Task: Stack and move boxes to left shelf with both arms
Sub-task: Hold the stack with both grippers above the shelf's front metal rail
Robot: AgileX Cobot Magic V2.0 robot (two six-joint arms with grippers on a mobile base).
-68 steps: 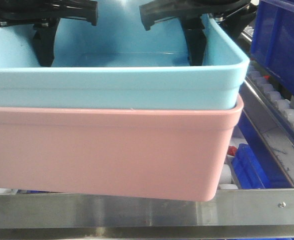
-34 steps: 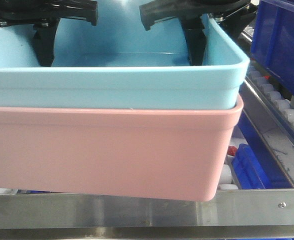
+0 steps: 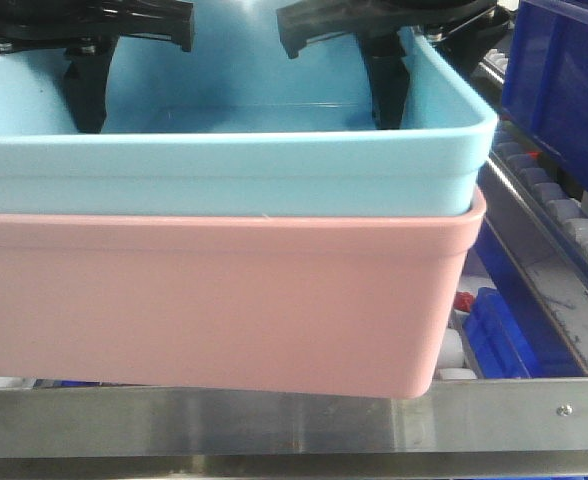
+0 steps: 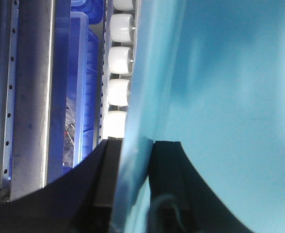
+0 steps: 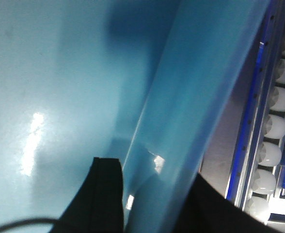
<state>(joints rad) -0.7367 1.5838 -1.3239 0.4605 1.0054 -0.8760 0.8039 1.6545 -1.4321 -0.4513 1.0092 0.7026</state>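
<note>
The steel shelf (image 3: pixel 274 420) carries the pink box (image 3: pixel 224 300) just above its front bar, the blue box (image 3: pixel 224 170) nested inside. Left gripper (image 4: pixel 133 184) and right gripper (image 5: pixel 147 194) each pinch a blue wall; uneven release could tip the stack.

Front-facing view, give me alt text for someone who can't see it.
A light blue bin sits nested inside a salmon pink bin, above the rack's steel front bar. Two black claws, left and right, reach into the blue bin at its side walls; dark blue crates stand at right.
</note>
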